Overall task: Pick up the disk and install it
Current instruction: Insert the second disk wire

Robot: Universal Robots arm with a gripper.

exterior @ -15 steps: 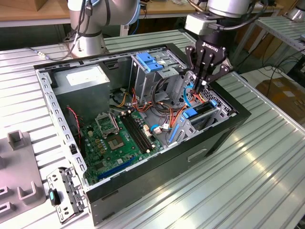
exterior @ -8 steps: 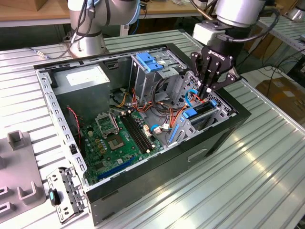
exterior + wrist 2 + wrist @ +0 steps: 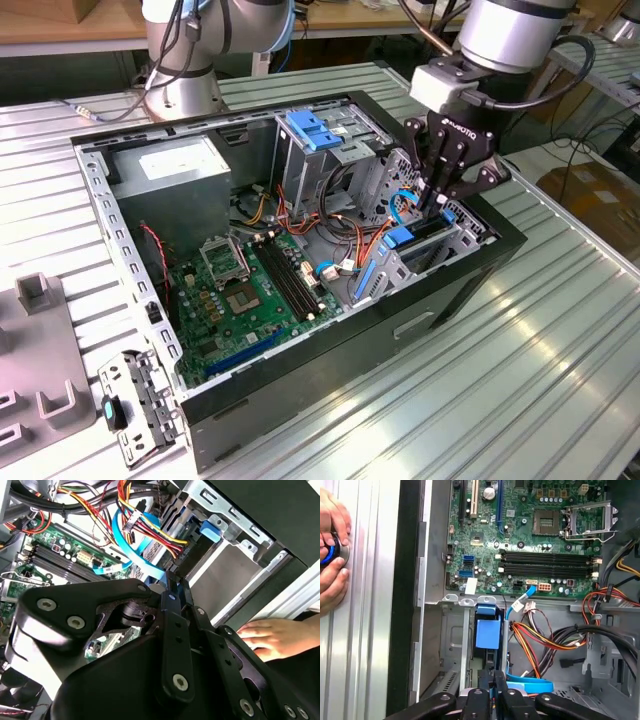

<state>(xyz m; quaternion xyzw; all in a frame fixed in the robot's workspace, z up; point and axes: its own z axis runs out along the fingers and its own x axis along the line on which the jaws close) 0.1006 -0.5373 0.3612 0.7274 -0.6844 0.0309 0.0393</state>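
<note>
Black fingers (image 3: 433, 200) clenched on edge-up blue-framed flat metal disk (image 3: 487, 632), already partway down in drive bay at open black computer case's (image 3: 300, 400) right end; long axis along slot, directly below fingers.

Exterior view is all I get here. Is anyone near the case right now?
Observer: Yes. In the first wrist view a hand holds a round blue-ringed object on the table, beside the case.
Operator: And what is in front of the tool?
Observer: In the first wrist view the disk, in its blue carrier, sits in the bay straight in line with the tool.
</note>
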